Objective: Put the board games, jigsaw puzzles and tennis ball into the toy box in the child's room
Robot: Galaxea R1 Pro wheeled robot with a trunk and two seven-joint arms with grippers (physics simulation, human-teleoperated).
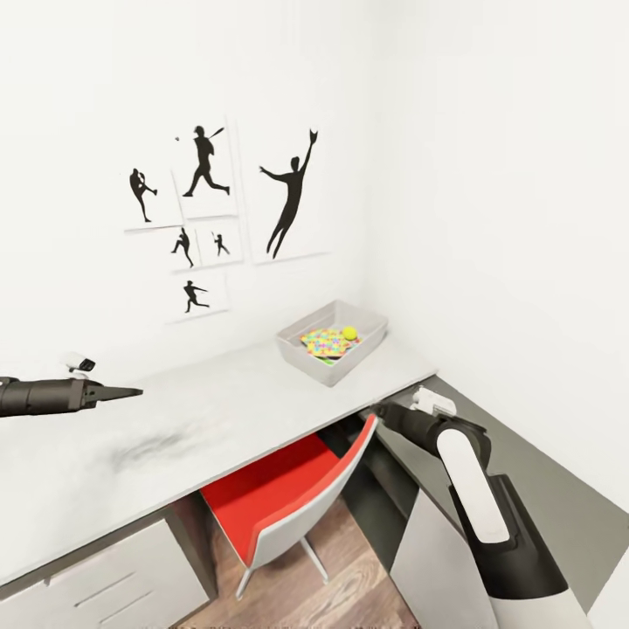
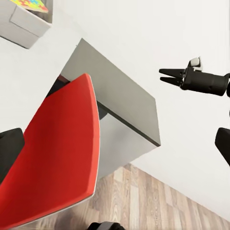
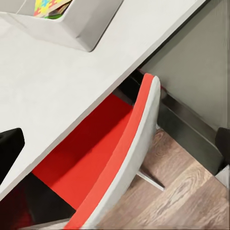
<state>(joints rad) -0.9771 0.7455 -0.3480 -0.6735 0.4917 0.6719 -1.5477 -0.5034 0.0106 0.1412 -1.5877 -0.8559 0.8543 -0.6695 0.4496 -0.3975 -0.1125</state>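
The pale grey toy box [image 1: 371, 321] stands at the far right end of the table [image 1: 175, 437], near the room's corner. In it lie a multicoloured jigsaw puzzle [image 1: 323, 344] and the yellow-green tennis ball [image 1: 349, 333]. A corner of the box and puzzle appears in the left wrist view [image 2: 29, 5] and the right wrist view [image 3: 45, 5]. My left gripper [image 1: 131, 392] hovers over the table's left part, open and empty. My right gripper [image 1: 384, 411] hangs beside the table's front edge at the chair back, open and empty; the left wrist view catches it too [image 2: 161, 76]. The bed and board games are out of view.
A red chair with a grey-white shell [image 1: 288, 498] is tucked under the table. A lower dark grey section [image 1: 542, 489] joins the table at the right. Drawers [image 1: 105, 585] sit at the lower left. Baseball silhouette pictures [image 1: 205, 175] hang on the wall; wood floor [image 1: 349, 594] lies below.
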